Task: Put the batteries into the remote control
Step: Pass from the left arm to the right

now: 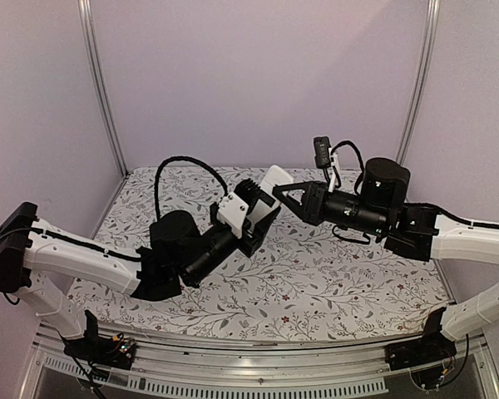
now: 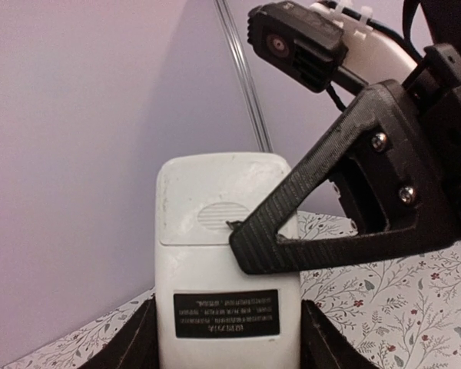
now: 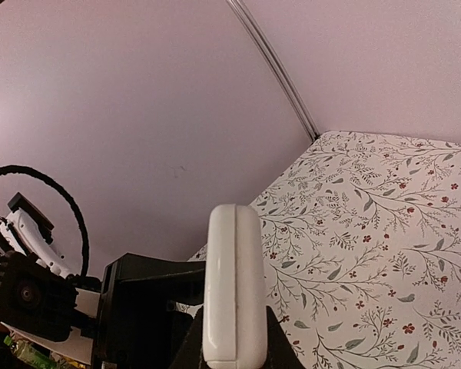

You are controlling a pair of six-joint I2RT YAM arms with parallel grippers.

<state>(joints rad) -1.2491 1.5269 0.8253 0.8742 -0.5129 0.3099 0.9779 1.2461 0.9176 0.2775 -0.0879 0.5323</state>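
Holding remote (image 2: 215, 265) upright in left claw (image 1: 264, 204), back facing its camera. Touching cover (image 2: 211, 192) on remote's back with one fingertip (image 2: 247, 242) of right claw (image 1: 284, 199), narrow jaws straddling remote and gripping it.

Soft, even pinkish light with faint shadows; the remote control (image 2: 207, 265) looks slightly blurred up close.

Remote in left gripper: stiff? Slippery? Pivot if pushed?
Likely stiff: the remote looks like hard plastic. Its smooth shell may slip in the left gripper. Held there only at its lower end, it could pivot under the right finger.
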